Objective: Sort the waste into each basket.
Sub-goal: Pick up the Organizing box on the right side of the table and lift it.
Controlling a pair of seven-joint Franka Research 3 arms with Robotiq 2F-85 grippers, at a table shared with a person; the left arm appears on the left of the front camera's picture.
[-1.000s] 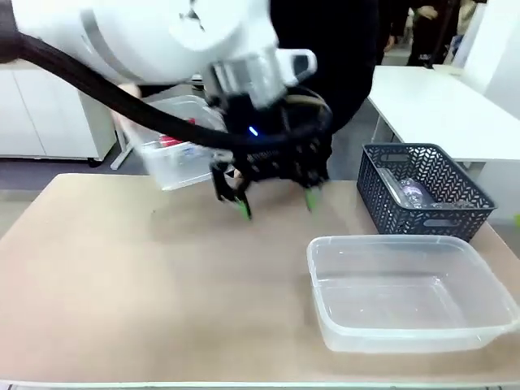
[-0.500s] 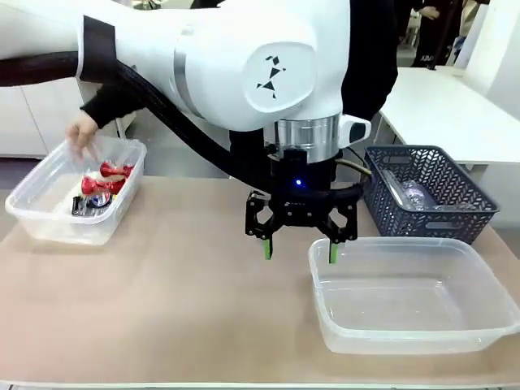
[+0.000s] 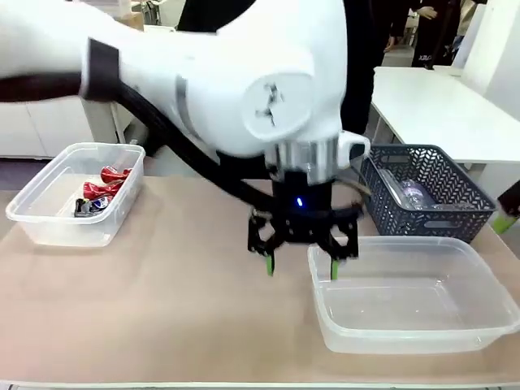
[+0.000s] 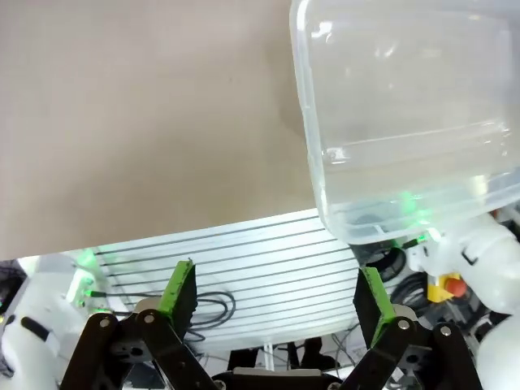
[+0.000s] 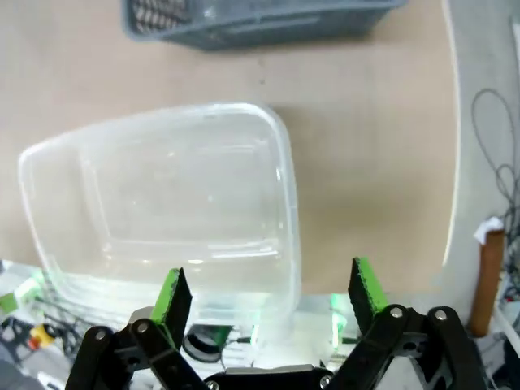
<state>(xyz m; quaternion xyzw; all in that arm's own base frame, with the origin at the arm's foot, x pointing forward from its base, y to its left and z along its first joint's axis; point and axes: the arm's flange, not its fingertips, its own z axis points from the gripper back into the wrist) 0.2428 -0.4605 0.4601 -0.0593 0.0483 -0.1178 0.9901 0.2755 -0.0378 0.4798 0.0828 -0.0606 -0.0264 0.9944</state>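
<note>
Red crumpled cans [image 3: 106,184], likely light, slippery and sharp-creased, best pinched across the waist, lie in the clear tub [image 3: 57,232] well left of the left fingers [image 3: 269,262], wide open and empty like the right fingers [image 5: 172,297].

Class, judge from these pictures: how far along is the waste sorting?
Looks done: a plastic bottle lies in the dark grey basket; crushed red cans lie in the left tub. In hand: nothing; left gripper and right gripper are open. Left: the near tub holds nothing.
</note>
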